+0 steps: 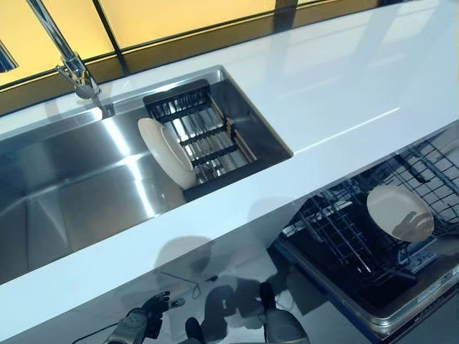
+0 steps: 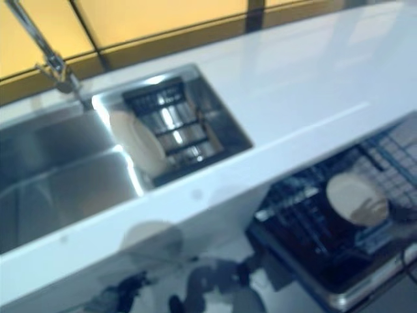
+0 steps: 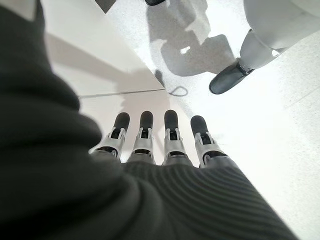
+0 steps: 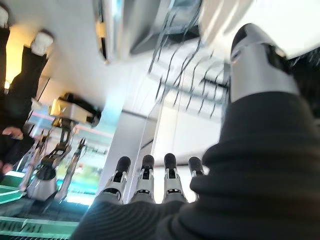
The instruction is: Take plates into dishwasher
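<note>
A white plate (image 1: 166, 150) leans upright in a black dish rack (image 1: 204, 136) at the right end of the steel sink (image 1: 72, 193). A second white plate (image 1: 400, 213) stands in the pulled-out dishwasher rack (image 1: 337, 236) below the counter at the right. My left hand (image 1: 140, 324) hangs low in front of the counter with straight fingers (image 3: 170, 135) and is empty. My right hand (image 4: 168, 175) shows only in its wrist view, above the dishwasher rack's wires (image 4: 190, 75), with straight fingers that hold nothing.
A white countertop (image 1: 344, 93) runs across in front of a window. A chrome faucet (image 1: 72, 64) stands behind the sink at the left. The dishwasher's open door (image 1: 401, 301) juts out at the lower right.
</note>
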Controlling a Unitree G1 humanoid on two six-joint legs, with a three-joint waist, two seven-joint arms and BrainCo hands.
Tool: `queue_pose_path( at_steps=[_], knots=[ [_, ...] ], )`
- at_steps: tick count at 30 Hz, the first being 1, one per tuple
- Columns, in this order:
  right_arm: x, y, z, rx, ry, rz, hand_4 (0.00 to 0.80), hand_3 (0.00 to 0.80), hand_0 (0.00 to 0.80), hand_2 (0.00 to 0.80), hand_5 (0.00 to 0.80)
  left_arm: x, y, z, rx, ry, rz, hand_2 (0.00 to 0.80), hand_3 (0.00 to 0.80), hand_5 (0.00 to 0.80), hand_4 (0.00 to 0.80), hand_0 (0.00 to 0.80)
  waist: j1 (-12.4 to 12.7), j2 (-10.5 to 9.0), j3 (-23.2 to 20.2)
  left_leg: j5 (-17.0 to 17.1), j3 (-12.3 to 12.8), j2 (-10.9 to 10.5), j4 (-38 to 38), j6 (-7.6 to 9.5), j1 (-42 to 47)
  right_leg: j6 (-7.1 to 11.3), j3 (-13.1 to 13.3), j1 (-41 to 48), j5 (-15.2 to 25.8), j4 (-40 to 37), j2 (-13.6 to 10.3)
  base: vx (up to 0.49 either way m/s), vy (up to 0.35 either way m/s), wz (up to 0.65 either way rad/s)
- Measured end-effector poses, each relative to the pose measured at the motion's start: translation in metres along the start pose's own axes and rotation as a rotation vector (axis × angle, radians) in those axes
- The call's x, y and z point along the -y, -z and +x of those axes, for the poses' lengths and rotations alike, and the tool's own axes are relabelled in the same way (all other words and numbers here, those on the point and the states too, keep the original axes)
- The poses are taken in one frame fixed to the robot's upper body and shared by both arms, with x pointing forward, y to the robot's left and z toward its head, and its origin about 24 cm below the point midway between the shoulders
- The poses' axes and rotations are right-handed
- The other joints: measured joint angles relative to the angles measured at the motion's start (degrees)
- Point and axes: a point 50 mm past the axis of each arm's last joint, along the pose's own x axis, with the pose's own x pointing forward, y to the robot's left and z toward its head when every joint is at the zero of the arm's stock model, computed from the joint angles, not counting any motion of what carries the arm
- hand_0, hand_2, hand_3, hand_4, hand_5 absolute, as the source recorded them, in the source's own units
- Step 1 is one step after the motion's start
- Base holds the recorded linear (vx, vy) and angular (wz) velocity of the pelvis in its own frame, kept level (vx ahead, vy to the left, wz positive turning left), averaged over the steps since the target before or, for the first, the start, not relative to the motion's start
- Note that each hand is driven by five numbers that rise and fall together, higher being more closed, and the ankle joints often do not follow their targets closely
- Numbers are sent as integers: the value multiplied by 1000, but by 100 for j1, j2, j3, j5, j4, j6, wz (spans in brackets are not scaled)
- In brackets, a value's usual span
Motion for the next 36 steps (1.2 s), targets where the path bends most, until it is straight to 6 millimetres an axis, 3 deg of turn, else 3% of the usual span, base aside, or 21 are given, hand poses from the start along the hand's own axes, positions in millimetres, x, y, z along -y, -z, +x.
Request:
queue_pose_path(
  at_steps=[5, 10, 15, 19, 27, 31, 36],
  knots=[
    [38, 13, -1, 0, 94, 7, 0, 0, 0, 0, 0, -1, 8, -2, -31, -10, -26, 0, 0, 0, 0, 0, -76, -66, -272, -30, 17, 88, -1, -42, 35, -45, 9, 53, -30, -3, 95, 58, 24, -4],
    [97, 1, -4, 80, 248, 3, 0, 0, 0, 0, 0, -1, 13, -2, -49, -18, -32, 0, 0, 0, 0, 0, -139, -58, -430, -39, 13, 112, -2, -54, 97, -56, 5, 125, -38, -9, 116, 26, 16, 0],
    [159, -30, -11, 186, 426, 58, 0, 0, 0, 0, 0, 4, 22, -3, -85, -20, -48, 0, 0, 0, 0, 0, -17, -64, -570, -37, -24, 112, -1, -54, 107, -57, -45, 154, -39, -14, 105, 11, 14, 2],
    [193, -74, -22, 341, 535, 32, 0, 0, 0, 0, 0, 8, 22, -2, -84, -12, -62, 0, 0, 0, 0, 0, 161, -47, -644, -17, -200, 103, 4, -35, 107, -81, -219, 259, -64, -18, 85, 34, 27, 22],
    [224, -149, -49, 608, 721, -124, 0, 0, 0, 0, 0, 6, 26, -3, -90, -26, -116, 0, 0, 0, 0, 0, 831, -70, -664, 56, -677, 72, 31, -49, 69, -89, -650, 467, -154, -18, 42, 46, 3, 29],
    [222, -184, -62, 744, 766, -142, 0, 0, 0, 0, 0, 2, 34, -6, -126, -45, -159, 0, 0, 0, 0, 0, 952, -126, -659, 125, -926, 43, 38, -67, -16, -92, -846, 541, -169, -15, 4, 41, 9, 30],
    [206, -229, -82, 929, 793, -233, 0, 0, 0, 0, 0, -3, 36, -8, -137, -63, -212, 0, 0, 0, 0, 0, 1219, -183, -623, 140, -1129, 16, 36, -60, -35, -48, -1048, 660, -251, -18, -37, 13, 31, 22]
  ],
)
